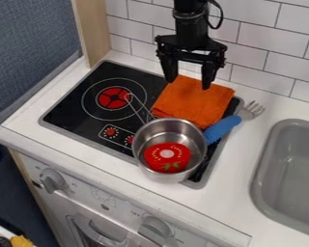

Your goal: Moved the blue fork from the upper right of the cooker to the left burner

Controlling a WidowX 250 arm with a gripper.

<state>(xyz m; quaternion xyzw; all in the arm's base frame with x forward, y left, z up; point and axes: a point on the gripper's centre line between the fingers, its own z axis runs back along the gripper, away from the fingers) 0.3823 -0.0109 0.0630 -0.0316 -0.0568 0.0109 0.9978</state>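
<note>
- The gripper (188, 83) hangs at the top centre of the frame, its two fingers spread apart with nothing between them, over the upper part of the cloth.
- The fork (223, 129) lies right of centre: blue handle pointing to the lower left, close beside the pot's rim, silvery tines to the upper right, over the counter (250, 159).
- The cooker (65, 112), black with a grey edge, runs from the left to the centre.
- Its left burner (113, 98), red in the middle, sits left of centre under the tip of the pot's wire handle.
- The pot (139, 154), metal, stands just below centre, its handle pointing to the upper left.
- In it lies a red tomato slice (167, 157).
- The cloth (192, 101), orange, lies above the pot, partly on the cooker.
- The sink (289, 164), grey, is at the right edge.
</note>
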